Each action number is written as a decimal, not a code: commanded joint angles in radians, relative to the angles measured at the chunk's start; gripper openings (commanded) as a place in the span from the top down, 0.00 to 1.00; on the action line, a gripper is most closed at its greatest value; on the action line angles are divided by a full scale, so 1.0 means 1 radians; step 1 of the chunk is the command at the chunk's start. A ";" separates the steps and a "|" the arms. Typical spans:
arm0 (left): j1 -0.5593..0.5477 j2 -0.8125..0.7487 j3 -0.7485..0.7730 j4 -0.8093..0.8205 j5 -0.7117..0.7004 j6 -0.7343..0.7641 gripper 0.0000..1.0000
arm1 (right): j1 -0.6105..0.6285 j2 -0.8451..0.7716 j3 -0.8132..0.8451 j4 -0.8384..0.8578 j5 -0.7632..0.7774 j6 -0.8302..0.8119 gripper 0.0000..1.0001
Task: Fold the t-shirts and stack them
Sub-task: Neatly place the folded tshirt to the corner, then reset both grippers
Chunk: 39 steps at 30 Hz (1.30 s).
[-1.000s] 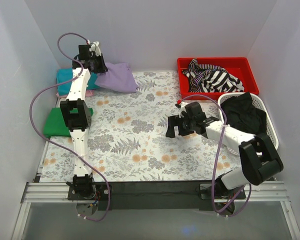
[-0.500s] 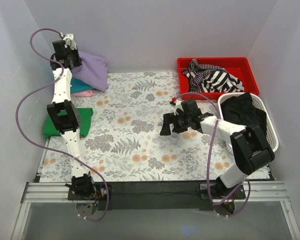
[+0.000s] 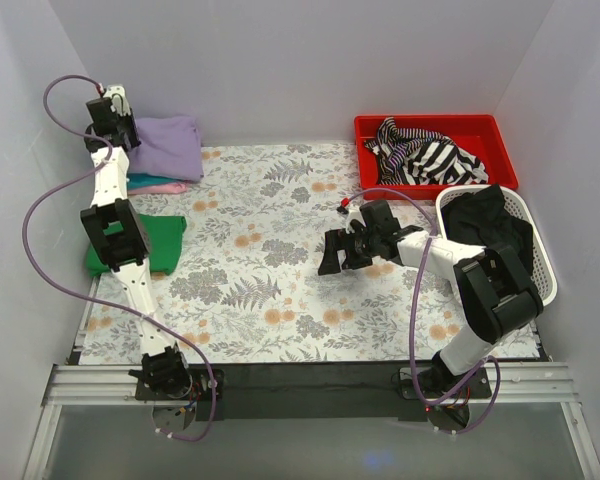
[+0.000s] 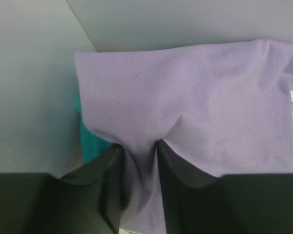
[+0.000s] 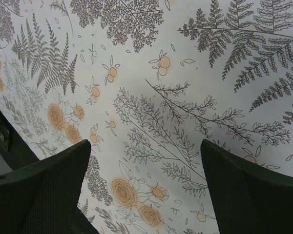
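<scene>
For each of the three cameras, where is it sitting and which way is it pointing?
Top external: high behind the arm bases, looking down on the floral tablecloth; both arms show, left gripper at the far-left corner, right gripper mid-table.
Left wrist: on the left arm, facing the back corner; its fingers are letting go of the lavender t-shirt.
Right wrist: faces down at the floral tablecloth between its spread fingers.
Shared: top and left wrist both show the lavender t-shirt.

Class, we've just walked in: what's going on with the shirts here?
The left gripper is releasing the lavender t-shirt at the far left corner, over the teal t-shirt and pink t-shirt. A folded green t-shirt lies nearer. The right gripper hangs open and empty above the floral tablecloth. A striped garment sits in the red bin, a black garment in the white basket.
</scene>
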 commanded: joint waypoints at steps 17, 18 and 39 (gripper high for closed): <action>-0.046 -0.258 -0.041 0.099 0.013 -0.166 0.02 | -0.004 -0.062 0.024 0.024 0.104 -0.014 0.02; -0.050 -0.297 -0.076 0.091 0.110 -0.213 0.03 | -0.005 -0.070 0.038 0.018 0.130 -0.017 0.02; -0.650 -1.024 -1.209 0.116 0.226 -0.617 0.04 | -0.004 -0.493 0.094 -0.205 0.714 -0.100 0.02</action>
